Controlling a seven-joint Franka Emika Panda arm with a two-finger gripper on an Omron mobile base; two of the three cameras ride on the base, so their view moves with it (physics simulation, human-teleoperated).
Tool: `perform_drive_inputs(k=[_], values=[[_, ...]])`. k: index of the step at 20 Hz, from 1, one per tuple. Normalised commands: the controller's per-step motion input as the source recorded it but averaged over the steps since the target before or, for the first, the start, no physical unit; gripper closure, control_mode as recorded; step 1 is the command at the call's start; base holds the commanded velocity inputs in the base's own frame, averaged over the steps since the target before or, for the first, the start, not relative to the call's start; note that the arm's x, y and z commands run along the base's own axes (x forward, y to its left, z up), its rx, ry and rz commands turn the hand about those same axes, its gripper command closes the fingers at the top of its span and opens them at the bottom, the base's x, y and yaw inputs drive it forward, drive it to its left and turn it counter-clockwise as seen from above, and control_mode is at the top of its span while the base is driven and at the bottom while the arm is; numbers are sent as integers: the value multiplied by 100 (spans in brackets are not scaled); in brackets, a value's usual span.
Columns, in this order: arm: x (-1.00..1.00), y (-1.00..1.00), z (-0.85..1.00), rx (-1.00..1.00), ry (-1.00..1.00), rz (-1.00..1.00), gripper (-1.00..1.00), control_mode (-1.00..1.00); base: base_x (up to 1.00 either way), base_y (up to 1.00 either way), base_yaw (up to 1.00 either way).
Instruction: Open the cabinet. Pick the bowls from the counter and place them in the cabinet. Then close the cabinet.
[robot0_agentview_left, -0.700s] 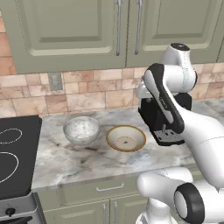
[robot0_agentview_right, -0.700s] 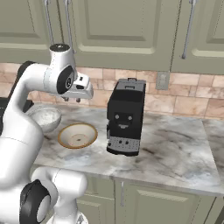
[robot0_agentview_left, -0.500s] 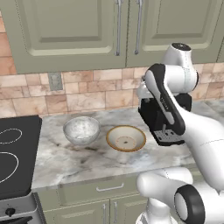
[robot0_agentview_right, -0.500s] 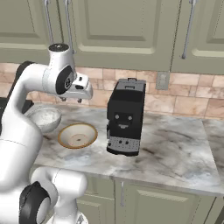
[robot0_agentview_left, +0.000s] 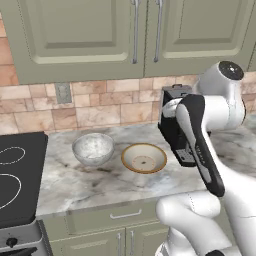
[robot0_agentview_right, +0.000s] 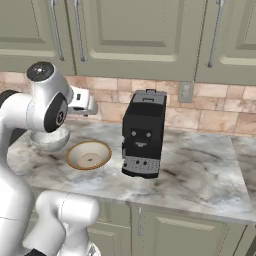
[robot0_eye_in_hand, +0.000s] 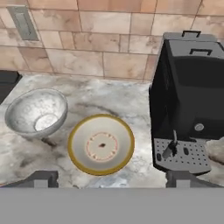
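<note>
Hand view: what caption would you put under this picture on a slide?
Looking down on a speckled grey bowl and a tan bowl on the marble counter, beside a black coffee machine.

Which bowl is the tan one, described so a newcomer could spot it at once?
Start at the black coffee machine on the counter. The tan bowl sits just beside it, between the machine and the grey bowl. It is wider and shallower than its speckled neighbour, with a brown rim and cream inside.
</note>
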Motion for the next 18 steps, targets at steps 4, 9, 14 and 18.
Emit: perform_drive_inputs(k=[4,9,14,18], values=[[-28,19,49,-6,-55,0,-100,-100,0,0,0],[-8,12,61,-2,-56,0,-100,-100,0,0,0],[0,5,62,0,-49,0,-100,-100,0,0,0],[0,1,55,0,-43,0,-100,-100,0,0,0]])
